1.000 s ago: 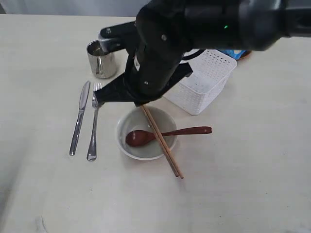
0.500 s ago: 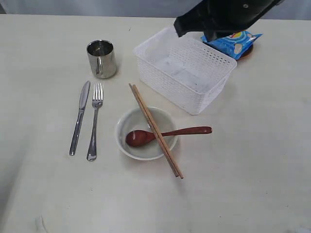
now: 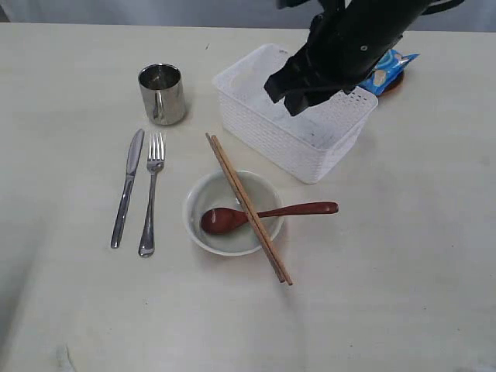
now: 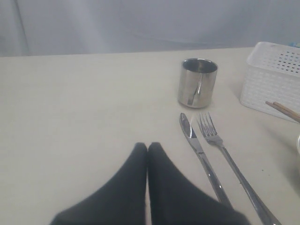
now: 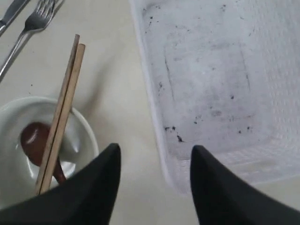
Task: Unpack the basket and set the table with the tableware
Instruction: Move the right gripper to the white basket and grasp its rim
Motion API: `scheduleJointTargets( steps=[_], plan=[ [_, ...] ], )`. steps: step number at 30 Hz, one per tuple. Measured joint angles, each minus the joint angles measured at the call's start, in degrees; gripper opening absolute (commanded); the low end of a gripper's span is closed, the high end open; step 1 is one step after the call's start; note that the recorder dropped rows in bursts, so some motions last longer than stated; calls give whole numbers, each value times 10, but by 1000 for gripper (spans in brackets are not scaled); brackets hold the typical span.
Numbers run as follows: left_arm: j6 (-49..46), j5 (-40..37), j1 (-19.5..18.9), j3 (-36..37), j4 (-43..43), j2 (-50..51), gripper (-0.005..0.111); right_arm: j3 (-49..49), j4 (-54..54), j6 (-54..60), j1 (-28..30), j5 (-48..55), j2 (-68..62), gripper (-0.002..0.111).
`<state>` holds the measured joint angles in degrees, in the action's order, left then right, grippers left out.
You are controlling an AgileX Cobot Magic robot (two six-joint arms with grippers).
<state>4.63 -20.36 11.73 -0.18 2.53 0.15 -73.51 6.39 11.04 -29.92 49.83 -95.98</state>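
Status: basket (image 3: 310, 147) is empty per the right wrist view and stands on the table (image 3: 403, 271), right of the mug (image 3: 162, 94).

Set out: knife (image 3: 126, 188) and fork (image 3: 150, 194) side by side. Bowl (image 3: 194, 203) w/ wooden spoon (image 3: 298, 209) in it, chopsticks (image 3: 267, 248) across the rim.

Left to do, est.: small brown plate (image 3: 393, 86), only its edge visible under the blue snack bag (image 3: 387, 66).

R gripper (image 5: 154, 150): jaws wide, nothing held, over the basket wall. L gripper (image 4: 147, 150): jaws together, empty.

Vs. earlier: R arm was over the bowl, then high by the bag. It is now lower, over the basket.
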Motion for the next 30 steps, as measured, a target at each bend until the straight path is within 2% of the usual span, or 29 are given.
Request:
scheduleJointTargets(
  steps=[6,18,20,23,30],
  plan=[
    [0,0,0,0,0,0,0,0,4,13,0,-27,-45,35],
    [0,0,0,0,0,0,0,0,1,30,-4,-32,-109,34],
    [0,0,0,0,0,0,0,0,0,31,-4,-36,-117,24],
    [0,0,0,0,0,0,0,0,-4,34,-4,-49,-128,0],
    [0,0,0,0,0,0,0,-23,-41,44,-5,-68,-128,-1]
  ],
)
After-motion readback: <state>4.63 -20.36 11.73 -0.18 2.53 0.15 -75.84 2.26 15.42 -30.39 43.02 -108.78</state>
